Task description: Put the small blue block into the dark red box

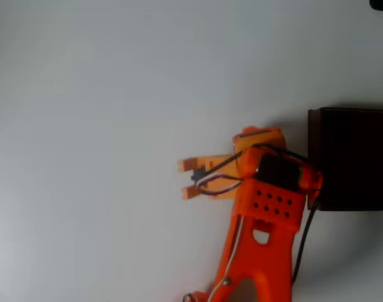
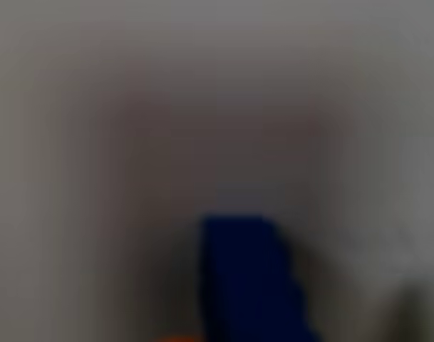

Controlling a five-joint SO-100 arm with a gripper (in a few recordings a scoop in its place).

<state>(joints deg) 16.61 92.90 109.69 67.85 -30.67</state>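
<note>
Two pale orange fingers of the gripper point toward the left of the overhead view, spread apart with a gap between their tips and a dark patch set deeper between them; whether anything sits in that gap cannot be told from above. Behind the fingers, the bright orange plastic arm runs down to the near edge, with a black motor on its wrist and thin wires looping over it. In the wrist view, heavily blurred, the small blue block appears as a dark blue shape rising from the lower edge, close to the lens, with a sliver of orange just beside its foot. Whether the fingers touch it is unclear. Just right of the arm's wrist in the overhead view stands the dark red box, thin maroon walls around a near-black interior, cut off by the right edge. Everything rests on a plain white table.
</note>
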